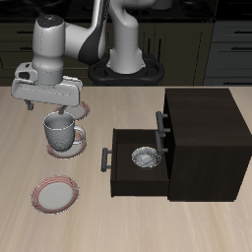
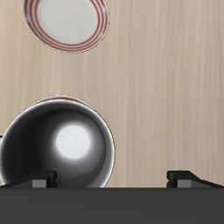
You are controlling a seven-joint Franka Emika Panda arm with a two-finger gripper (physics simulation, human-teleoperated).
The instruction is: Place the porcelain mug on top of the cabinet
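Note:
The porcelain mug (image 1: 61,133) is greyish-white and stands upright on a pink-rimmed plate (image 1: 79,146) on the left side of the table. My gripper (image 1: 57,106) is open and empty, and hovers just above the mug's rim. In the wrist view the mug (image 2: 57,147) shows from above with its dark inside. It lies off-centre between the open fingertips (image 2: 44,181), close to one of them. The gripper (image 2: 112,179) is not touching it. The dark cabinet (image 1: 202,123) stands well to the side, its flat top bare.
The cabinet's drawer (image 1: 123,169) is pulled open toward the mug and holds a small grey bowl (image 1: 145,157). A second pink-rimmed plate (image 1: 55,193) lies nearer the table's front edge. It also shows in the wrist view (image 2: 66,22).

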